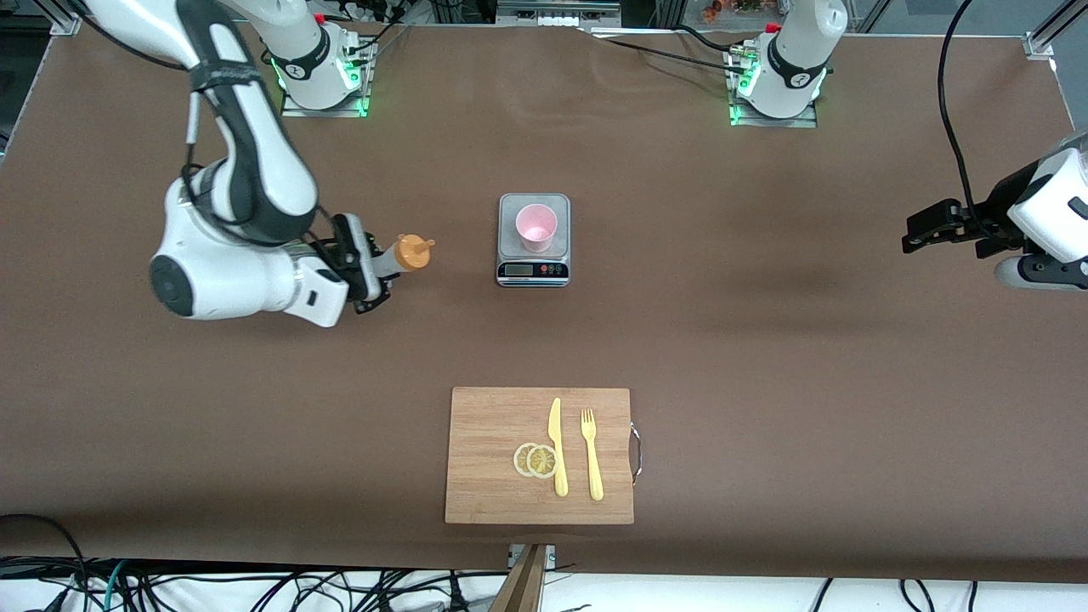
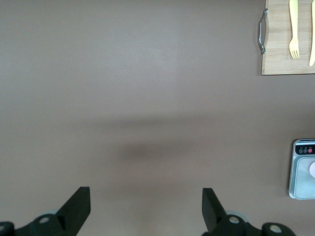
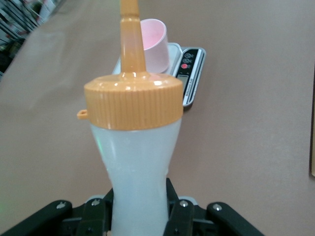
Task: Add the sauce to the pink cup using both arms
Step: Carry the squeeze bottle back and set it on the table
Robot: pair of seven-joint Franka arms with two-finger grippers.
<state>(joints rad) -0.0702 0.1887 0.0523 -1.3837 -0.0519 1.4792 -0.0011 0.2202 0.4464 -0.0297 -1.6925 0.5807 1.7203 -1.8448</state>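
2 arms work this table, and only 1 of them holds anything. The right gripper [image 1: 371, 270] hangs over bare table toward the right arm's end, its fingers [image 3: 179, 219] pressed against the waist of the sauce bottle [image 3: 138, 167], 1 on each side. The bottle lies tilted well over, its whitish body between the fingers and its orange cap [image 1: 412, 252] sticking out past the fingertips, nozzle aimed toward the grey scale [image 1: 533, 270]. The pink cup [image 1: 536, 228] stands upright on the scale's steel plate, well apart from the nozzle tip, with its mouth open upward; in the right wrist view the cup [image 3: 153, 43] shows just past the nozzle, in line with it. The left gripper [image 1: 916, 231] waits over bare table at the left arm's end, well apart from the cup and the scale; its 2 fingers [image 2: 78, 209] stand wide apart with only brown table between them. Nearer to the front camera than the scale lies a wooden cutting board [image 1: 484, 433] with a metal handle, carrying 2 lemon slices [image 1: 535, 460], a yellow knife [image 1: 557, 446] touching them, and a yellow fork [image 1: 591, 454] beside the knife.
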